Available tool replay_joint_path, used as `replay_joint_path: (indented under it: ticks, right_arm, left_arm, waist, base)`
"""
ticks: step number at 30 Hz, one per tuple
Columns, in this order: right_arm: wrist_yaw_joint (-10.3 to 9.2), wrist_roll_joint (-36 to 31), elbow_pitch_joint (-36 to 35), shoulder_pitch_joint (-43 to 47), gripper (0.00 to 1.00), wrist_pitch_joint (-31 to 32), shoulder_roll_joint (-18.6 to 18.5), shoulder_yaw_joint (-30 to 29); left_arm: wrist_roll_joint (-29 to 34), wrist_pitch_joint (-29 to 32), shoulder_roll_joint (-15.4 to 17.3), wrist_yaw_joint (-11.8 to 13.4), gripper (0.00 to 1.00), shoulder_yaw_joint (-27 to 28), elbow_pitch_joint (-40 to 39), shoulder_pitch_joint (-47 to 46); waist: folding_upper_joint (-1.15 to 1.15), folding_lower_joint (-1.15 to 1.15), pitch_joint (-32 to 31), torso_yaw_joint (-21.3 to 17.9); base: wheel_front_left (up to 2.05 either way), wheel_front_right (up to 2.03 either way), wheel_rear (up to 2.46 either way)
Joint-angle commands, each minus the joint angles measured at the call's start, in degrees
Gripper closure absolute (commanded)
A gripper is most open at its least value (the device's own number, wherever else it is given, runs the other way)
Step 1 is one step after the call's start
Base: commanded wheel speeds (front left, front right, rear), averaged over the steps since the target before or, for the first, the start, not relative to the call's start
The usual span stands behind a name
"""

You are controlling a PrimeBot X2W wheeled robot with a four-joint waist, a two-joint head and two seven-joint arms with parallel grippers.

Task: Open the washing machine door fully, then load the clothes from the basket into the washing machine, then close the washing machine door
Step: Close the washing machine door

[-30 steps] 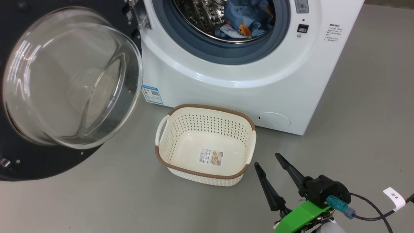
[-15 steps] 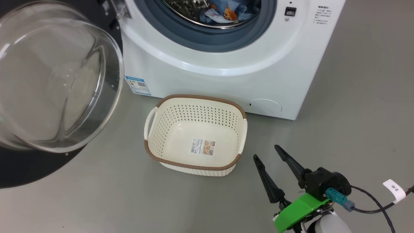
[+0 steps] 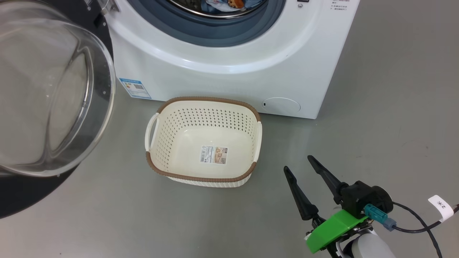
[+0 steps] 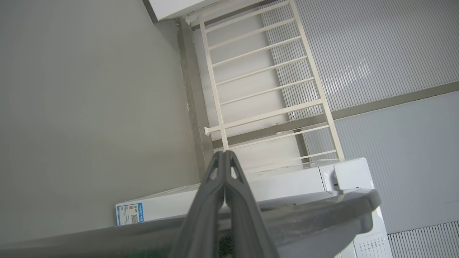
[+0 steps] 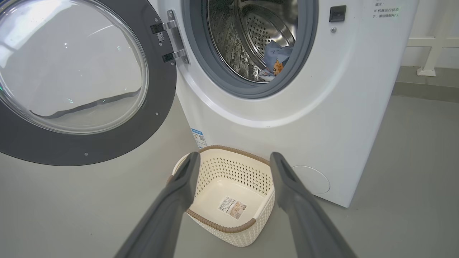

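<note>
washing machine door [image 5: 86, 147] stands wide left | drum opening [image 5: 247, 46] unobstructed | basket [image 3: 200, 178] on floor below it

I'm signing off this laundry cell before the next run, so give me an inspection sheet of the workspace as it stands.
Surface: smooth grey floor.
Job's things: door wide open; basket on the floor before the washer, empty but for a label; clothes in the drum.
Clutter: nothing seen.
Pincers: left pincer shut, empty; right pincer open, empty, right of the basket.
Cables: black cable with a white tag by the right pincer.
Surroundings: white rack against a ribbed wall.
</note>
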Motion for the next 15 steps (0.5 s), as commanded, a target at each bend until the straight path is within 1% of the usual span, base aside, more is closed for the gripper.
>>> replay_joint_path:
  ticks: [1, 4, 10, 15]
  right_arm:
    - [0.09, -0.3, -1.5, -1.1, 0.0, 0.0, 0.5, 1.4]
    - [0.09, 0.1, -1.3, -1.0, 0.0, -0.1, 0.5, 1.5]
    - [0.09, 1.1, -0.5, -0.9, 0.0, -0.4, 0.5, 1.9]
    - [0.09, 2.0, 0.3, -0.9, 0.0, -0.7, 0.5, 2.3]
  left_arm:
    - [-0.4, 2.2, 3.1, -0.2, 1.0, 0.5, -1.6, -0.3]
    - [-0.7, 5.0, 3.1, -0.2, 1.0, 0.1, -1.8, 0.7]
    - [-2.6, 13.9, 2.2, -0.2, 1.0, -1.0, -4.8, 3.0]
    - [-5.6, 21.7, 0.5, -0.2, 1.0, -0.6, -9.0, 5.4]
  waist:
    - [0.0, 0.0, -0.1, -0.1]
    - [0.0, 0.0, -0.4, 0.0]
    - [0.0, 0.0, -1.3, 0.6]
    - [0.0, 0.0, -2.1, 0.8]
  base:
    - [0.0, 0.0, 0.0]
    - [0.0, 0.0, 0.0]
    - [0.0, 0.0, 0.0]
    - [0.0, 0.0, 0.0]
